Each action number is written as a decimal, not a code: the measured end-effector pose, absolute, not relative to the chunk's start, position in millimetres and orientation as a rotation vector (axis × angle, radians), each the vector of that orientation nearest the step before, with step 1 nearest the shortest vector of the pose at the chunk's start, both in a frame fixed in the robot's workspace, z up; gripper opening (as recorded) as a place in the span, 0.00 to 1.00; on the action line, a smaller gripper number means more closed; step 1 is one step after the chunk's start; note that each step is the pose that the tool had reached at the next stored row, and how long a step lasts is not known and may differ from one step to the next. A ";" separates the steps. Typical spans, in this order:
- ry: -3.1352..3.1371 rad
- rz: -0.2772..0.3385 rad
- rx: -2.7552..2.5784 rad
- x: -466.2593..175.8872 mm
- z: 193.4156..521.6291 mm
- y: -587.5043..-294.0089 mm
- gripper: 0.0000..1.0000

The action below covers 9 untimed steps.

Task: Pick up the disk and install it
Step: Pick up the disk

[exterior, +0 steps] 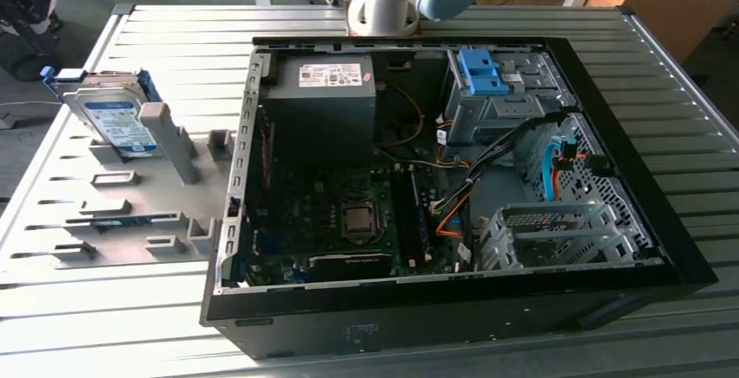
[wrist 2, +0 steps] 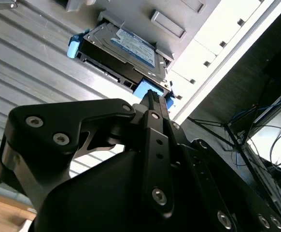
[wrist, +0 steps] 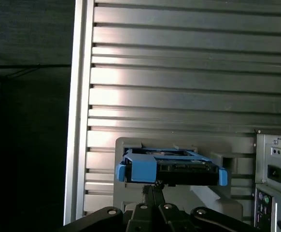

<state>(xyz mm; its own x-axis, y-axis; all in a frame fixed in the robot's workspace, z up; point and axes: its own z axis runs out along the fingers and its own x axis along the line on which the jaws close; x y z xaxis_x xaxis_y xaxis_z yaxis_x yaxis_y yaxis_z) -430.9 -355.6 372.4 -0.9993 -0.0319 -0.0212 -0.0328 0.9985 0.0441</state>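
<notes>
While the disk (exterior: 119, 123) stands tilted in the grey rack (exterior: 47, 214) at upper left of the exterior view, the gripper (wrist: 155, 187) holds it, fingers closed on the blue caddy — a skewed grab could tip it or jam it in the rack.

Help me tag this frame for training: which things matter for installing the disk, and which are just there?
For the job:
- the disk, standing in the grey holder
- the gripper, holding the disk
- the open computer case
- the drive bay

Just there:
- the power supply
- the motherboard
- the cables
- the slatted table
</notes>
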 end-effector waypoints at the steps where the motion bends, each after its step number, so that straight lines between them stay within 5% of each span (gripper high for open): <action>1: 3.120 0.070 -0.079 -430.8 372.3 -355.6 0.11; 9: 3.109 0.072 -0.306 -430.8 371.6 -355.6 0.11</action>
